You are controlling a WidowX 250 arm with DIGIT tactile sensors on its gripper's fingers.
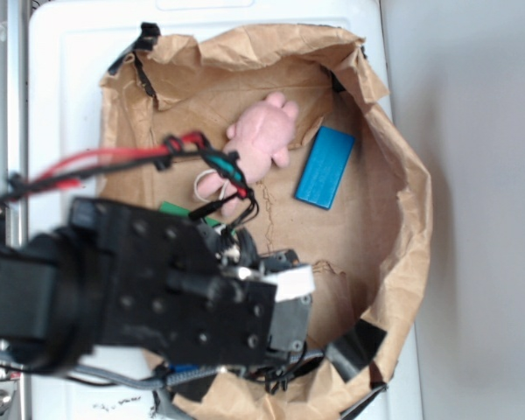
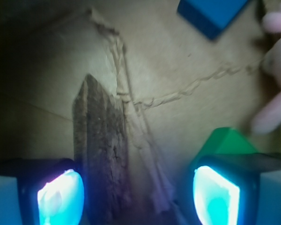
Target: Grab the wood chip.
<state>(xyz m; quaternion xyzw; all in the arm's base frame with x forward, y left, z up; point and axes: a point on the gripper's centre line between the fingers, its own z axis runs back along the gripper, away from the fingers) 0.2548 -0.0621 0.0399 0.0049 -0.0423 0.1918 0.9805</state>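
Pincer (image 2: 138, 197) held wide open, nothing gripped. Wood chip (image 2: 103, 154) seen lying between fingers, nearer left one, on crumpled brown paper bag (image 1: 394, 236). White tabletop (image 1: 70, 61) seen beneath bag; grey floor (image 1: 481, 175) beyond.

A crumpled brown paper bag (image 1: 394, 210), folded open into a shallow nest, is lying on a white surface (image 1: 70, 79) and carrying everything. On its creased floor a pink plush toy (image 1: 261, 138) is lying near the far rim, and a blue block (image 1: 325, 166) is resting just beside it, toward the right wall. A green block (image 1: 177, 210) is showing near the left side, partly hidden by the arm. In the wrist view, the wood chip (image 2: 103, 154) is lying flat on the paper, its dark streaky length running alongside a wrinkled seam, well apart from the blue block.
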